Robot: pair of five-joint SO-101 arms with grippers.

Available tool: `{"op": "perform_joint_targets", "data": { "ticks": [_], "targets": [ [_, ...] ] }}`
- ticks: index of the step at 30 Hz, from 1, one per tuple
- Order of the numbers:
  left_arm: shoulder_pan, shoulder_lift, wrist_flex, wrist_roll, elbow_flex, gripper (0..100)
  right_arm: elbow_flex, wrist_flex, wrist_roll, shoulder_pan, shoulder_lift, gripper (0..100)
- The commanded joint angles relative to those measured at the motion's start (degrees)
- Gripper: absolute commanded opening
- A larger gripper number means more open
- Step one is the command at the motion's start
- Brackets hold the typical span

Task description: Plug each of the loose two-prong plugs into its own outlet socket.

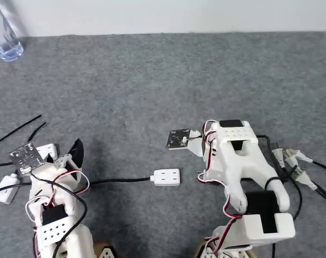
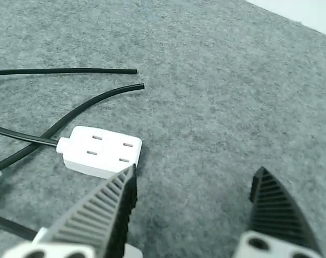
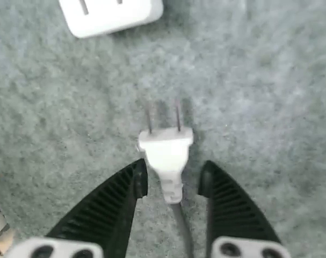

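A white two-prong plug (image 3: 165,152) lies on the grey carpet with its prongs pointing at a white outlet socket (image 3: 111,13). My right gripper (image 3: 172,180) is open and straddles the plug's rear and cord, with small gaps on both sides. From above, that socket (image 1: 165,177) sits between the arms on a black cord, and the plug's prongs (image 1: 199,173) peek out from under the right arm. My left gripper (image 2: 195,180) is open over bare carpet, just beside a second white socket block (image 2: 101,150). In the high view the left gripper (image 1: 69,155) is at the lower left.
Three more loose white plugs (image 1: 283,156) (image 1: 301,169) with black cords lie right of the right arm. Two cut black cable ends (image 2: 137,78) lie beyond the left socket block. A clear bottle (image 1: 4,40) stands at the far left corner.
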Motion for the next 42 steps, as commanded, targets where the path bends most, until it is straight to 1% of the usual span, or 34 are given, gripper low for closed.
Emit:
{"op": "perform_joint_targets", "data": {
  "ticks": [1,7,12,20,24,25,30,31,34,36,38,42],
  "targets": [
    [0.0,0.0,0.18,-0.44,-0.57,32,-0.62,-0.4,0.62,-1.1,-0.92,17.6],
    [0.0,0.0,0.18,-0.44,-0.57,32,-0.35,-0.66,0.62,-4.35,-0.4,17.6],
    [0.0,0.0,0.18,-0.44,-0.57,32,-0.35,-0.92,0.79,-4.62,-0.4,17.6],
    [0.0,0.0,0.18,-0.44,-0.57,32,0.26,-0.31,6.24,-4.26,1.71,17.5],
    [0.0,0.0,0.18,-0.44,-0.57,32,-0.44,-0.31,6.68,-4.18,2.42,17.3],
    [0.0,0.0,0.18,-0.44,-0.57,32,-0.44,-0.31,6.77,-4.18,2.51,16.0],
    [0.0,0.0,0.18,-0.44,-0.57,32,-0.44,0.84,6.77,-4.18,2.51,2.0],
    [0.0,0.0,0.18,-0.44,-0.57,32,-0.44,1.01,6.77,-4.18,2.51,0.6],
    [0.09,0.18,0.18,-0.44,-0.57,32,-0.35,1.27,6.77,-3.82,2.59,0.9],
    [1.58,0.18,0.44,-0.44,-0.57,32,-0.35,1.19,6.77,-3.56,2.15,0.8],
    [4.75,0.0,1.67,-0.44,-0.57,32,-0.62,1.36,6.68,-3.74,1.19,0.8],
    [15.65,0.0,2.11,-0.18,-0.57,32,-2.02,6.73,5.98,-5.41,-5.41,0.8]
  ]
}}
